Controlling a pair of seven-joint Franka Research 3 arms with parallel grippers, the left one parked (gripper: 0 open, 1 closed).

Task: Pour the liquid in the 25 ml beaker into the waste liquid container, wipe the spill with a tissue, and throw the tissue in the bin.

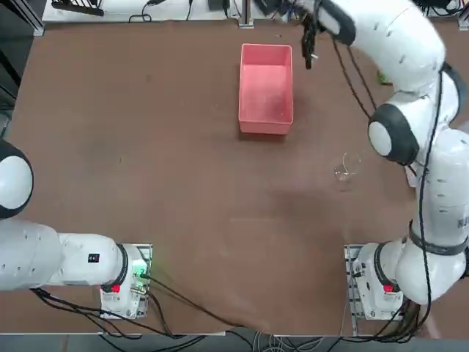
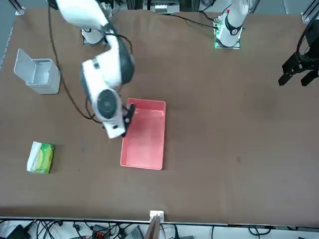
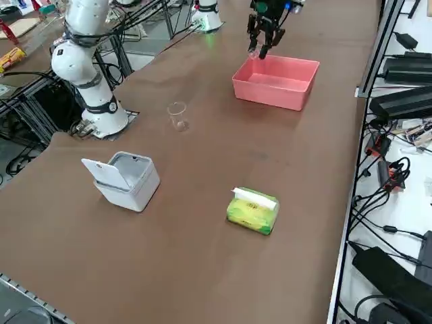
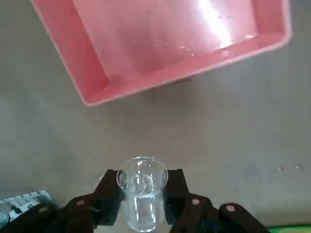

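The right gripper [image 4: 142, 201] is clamping the 25 ml beaker [image 4: 141, 191] tilted between its fingers, hovering just beside the waste liquid container [image 4: 97, 77] — the pink tray — near one of its corners, above the table.

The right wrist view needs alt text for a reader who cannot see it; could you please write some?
The right gripper is closed on a tiny clear glass beaker, held tilted above the brown table. Beyond it lies a pink rectangular plastic tray with low walls, its inside glistening in spots.
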